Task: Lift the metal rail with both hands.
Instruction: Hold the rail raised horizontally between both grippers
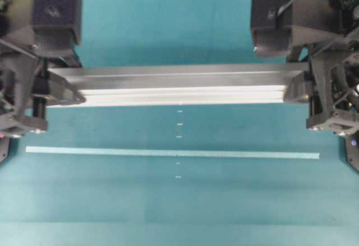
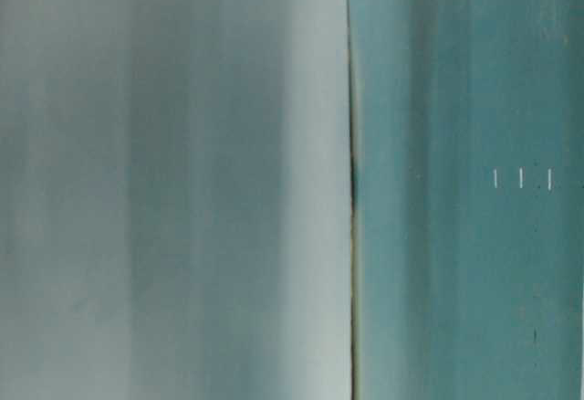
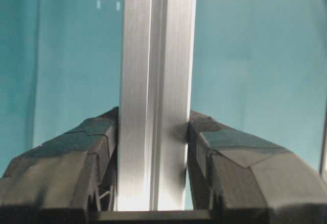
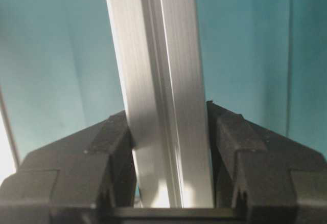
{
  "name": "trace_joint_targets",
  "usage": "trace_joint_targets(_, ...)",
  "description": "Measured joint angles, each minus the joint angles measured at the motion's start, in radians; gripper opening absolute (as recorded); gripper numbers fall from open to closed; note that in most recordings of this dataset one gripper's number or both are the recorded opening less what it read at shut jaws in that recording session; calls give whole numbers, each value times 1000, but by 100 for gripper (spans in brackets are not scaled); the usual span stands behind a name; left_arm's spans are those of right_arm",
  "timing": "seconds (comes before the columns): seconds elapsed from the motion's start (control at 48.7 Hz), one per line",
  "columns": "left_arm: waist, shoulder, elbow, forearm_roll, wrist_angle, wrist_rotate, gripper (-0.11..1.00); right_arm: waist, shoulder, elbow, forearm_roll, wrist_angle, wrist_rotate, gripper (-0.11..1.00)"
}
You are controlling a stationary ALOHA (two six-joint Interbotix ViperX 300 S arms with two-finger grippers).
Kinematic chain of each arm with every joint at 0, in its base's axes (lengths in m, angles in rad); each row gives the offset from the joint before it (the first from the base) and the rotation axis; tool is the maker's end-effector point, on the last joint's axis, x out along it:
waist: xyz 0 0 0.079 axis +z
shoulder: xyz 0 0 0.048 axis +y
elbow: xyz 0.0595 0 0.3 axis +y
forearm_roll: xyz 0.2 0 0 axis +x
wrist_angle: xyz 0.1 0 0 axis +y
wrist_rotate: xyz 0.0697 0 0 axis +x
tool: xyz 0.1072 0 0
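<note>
Left gripper (image 3: 153, 147): clamped on the metal rail (image 1: 179, 86), one finger (image 3: 76, 152) pressed to each side near its end.
Right gripper (image 4: 171, 147): clenched on the rail's other end in the same way.
Metal rail: held level between both grippers, above the teal table (image 1: 179, 206), parallel to the pale tape strip (image 1: 168, 153).
Containers: none in view.
Hard to make out: the table-level view is a blur of grey beside teal; the gripper frames are cut off in the overhead view.
</note>
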Motion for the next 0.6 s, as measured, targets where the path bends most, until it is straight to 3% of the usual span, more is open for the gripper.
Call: trace_joint_targets(0.596,-3,17,-41,0,18,2,31,8,5,9,-2,0,-15,39)
